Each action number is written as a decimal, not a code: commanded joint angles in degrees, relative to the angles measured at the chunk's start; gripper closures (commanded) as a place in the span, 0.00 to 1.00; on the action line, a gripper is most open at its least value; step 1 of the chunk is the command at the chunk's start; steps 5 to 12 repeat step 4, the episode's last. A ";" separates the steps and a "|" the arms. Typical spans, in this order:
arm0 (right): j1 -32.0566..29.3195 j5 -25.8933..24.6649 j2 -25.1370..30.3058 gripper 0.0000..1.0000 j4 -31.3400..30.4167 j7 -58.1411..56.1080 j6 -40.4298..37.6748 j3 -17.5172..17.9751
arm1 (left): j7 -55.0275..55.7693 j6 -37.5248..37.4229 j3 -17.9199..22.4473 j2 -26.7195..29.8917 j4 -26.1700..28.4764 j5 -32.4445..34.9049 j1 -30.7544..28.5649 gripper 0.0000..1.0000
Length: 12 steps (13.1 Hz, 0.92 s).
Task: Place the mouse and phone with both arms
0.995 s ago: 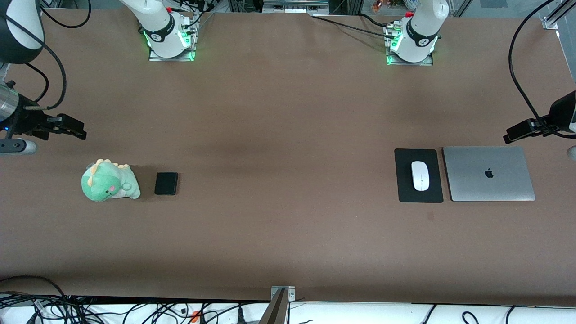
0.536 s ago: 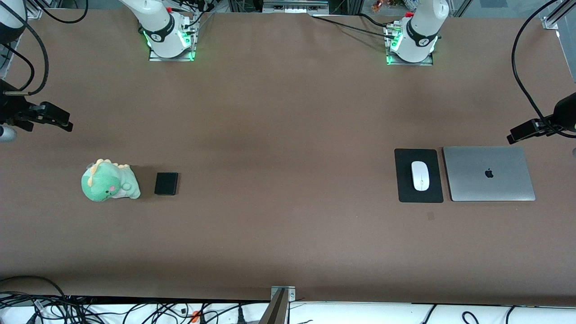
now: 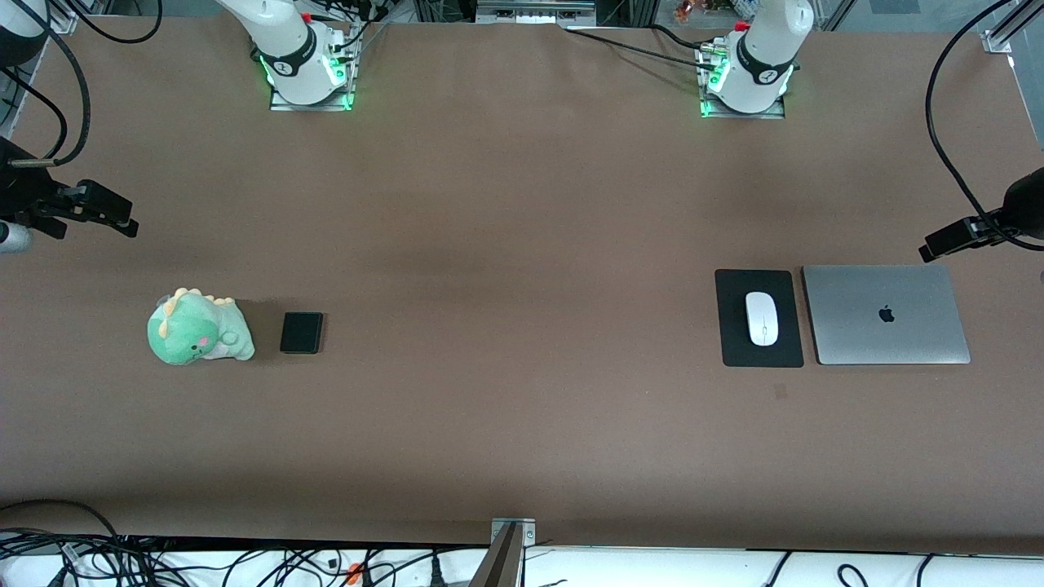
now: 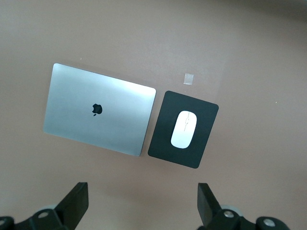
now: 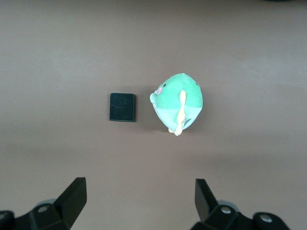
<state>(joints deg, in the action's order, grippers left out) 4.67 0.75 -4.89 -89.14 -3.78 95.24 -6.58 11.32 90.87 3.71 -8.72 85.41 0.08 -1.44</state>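
Note:
The white mouse (image 3: 762, 318) lies on a black pad (image 3: 734, 342) toward the left arm's end of the table; it also shows in the left wrist view (image 4: 184, 129). The black phone (image 3: 301, 333) lies on the table beside a green plush dinosaur (image 3: 198, 328); it also shows in the right wrist view (image 5: 122, 107). My left gripper (image 3: 950, 240) is open and empty, high over the table's end beside the laptop. My right gripper (image 3: 110, 214) is open and empty, high over the table's other end, above the plush.
A closed silver laptop (image 3: 886, 315) lies beside the black pad, toward the left arm's end. A small tape mark (image 3: 780, 391) sits on the table nearer to the front camera than the pad. Cables hang along the table's front edge.
My right gripper has drawn back toward its end of the table and risen slightly. My left gripper has not moved. The mouse and the phone have not moved.

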 commanded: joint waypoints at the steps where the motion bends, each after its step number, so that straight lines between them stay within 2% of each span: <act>1: -0.27 1.00 -0.21 0.00 1.43 -0.09 -1.46 0.07 | 1.25 -0.79 0.07 -0.68 -1.65 -1.22 0.38 0.00; 12: -0.27 0.92 -0.03 0.00 1.43 -0.09 -2.15 0.07 | 1.34 -0.79 0.07 -0.68 -1.65 -1.22 0.38 0.00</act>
